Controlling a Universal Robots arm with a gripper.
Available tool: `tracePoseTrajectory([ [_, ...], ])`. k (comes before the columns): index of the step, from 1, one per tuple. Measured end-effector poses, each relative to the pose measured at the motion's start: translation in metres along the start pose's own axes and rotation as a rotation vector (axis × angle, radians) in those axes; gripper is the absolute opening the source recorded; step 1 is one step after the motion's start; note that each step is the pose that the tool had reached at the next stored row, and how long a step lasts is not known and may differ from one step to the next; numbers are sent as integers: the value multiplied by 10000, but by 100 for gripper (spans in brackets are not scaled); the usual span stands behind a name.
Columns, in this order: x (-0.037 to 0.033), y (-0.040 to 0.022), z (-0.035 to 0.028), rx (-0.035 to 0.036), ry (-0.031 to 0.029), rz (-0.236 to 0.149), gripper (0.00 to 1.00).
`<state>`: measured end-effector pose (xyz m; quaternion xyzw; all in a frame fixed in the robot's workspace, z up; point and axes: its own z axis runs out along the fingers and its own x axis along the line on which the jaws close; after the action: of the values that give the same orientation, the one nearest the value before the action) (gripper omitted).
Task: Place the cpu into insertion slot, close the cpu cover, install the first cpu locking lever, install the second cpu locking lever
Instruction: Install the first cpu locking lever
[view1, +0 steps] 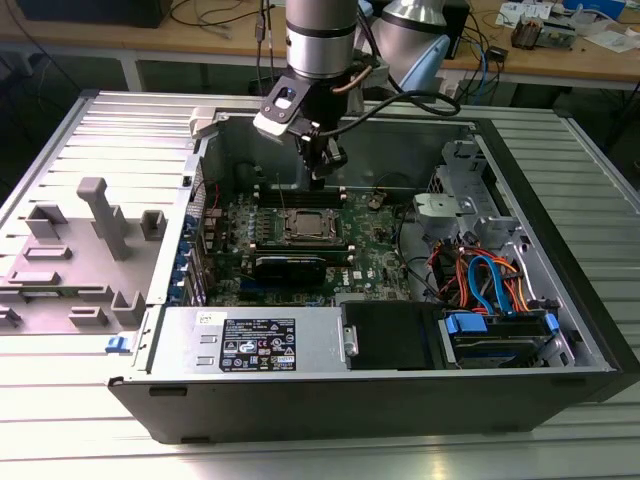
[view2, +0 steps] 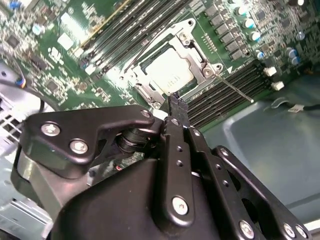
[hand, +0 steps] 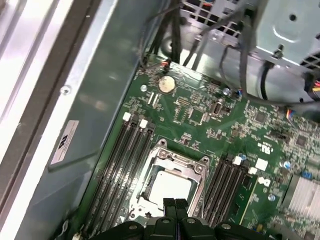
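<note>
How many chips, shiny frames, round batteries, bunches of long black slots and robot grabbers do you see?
cpu: 1
cpu cover: 1
round coin battery: 1
banks of long black memory slots: 2
gripper: 1
Total: 6

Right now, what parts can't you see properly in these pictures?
- First wrist view: the hand hides one edge of the cpu cover.
- Second wrist view: the hand hides one corner of the cover.
- Exterior view: the cpu is too small to tell whether the cover is latched.
</note>
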<state>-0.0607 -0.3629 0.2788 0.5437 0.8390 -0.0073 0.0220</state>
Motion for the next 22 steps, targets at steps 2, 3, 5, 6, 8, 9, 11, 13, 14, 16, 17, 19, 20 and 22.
tracePoseTrajectory([
  [2,-3,8,1,-39,42,-492,11],
  [3,-4,10,1,-51,55,-646,11],
  [5,-8,20,2,-119,121,-1640,11],
  [6,-10,23,1,-144,136,-2154,11],
  [8,-11,25,1,-160,147,-2481,11],
  [9,-11,26,1,-166,151,-2632,11],
  [11,-12,29,2,-184,158,-3042,11],
  [13,-12,28,1,-198,163,-3408,11],
  [14,-12,29,2,-202,165,-3527,11],
  [16,-12,29,2,-212,168,-3765,11],
  [17,-12,29,2,-214,170,-3839,11],
  [19,-12,29,1,-216,170,-3874,11],
  [20,-12,29,2,-216,170,-3875,11],
  [22,-12,29,2,-216,170,-3876,11],
])
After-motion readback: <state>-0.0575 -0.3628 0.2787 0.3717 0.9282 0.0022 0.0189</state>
